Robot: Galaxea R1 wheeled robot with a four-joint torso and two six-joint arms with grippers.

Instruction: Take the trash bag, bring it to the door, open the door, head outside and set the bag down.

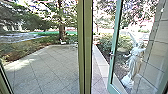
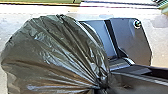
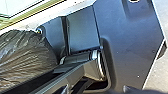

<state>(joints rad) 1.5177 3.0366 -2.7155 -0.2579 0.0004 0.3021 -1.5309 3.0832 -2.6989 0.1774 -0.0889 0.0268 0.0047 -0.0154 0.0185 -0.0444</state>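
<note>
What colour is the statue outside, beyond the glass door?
White; the statue shows best in the head view.

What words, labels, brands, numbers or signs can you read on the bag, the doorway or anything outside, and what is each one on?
There are none that I can read.
Trash bag: folds and shine, no legible print.
Green-framed glass door: no legible sign or lettering.
Pale statue outside: no legible inscription.

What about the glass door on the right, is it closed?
No, the green-framed door stands open, with pale paving showing through the gap.
</note>
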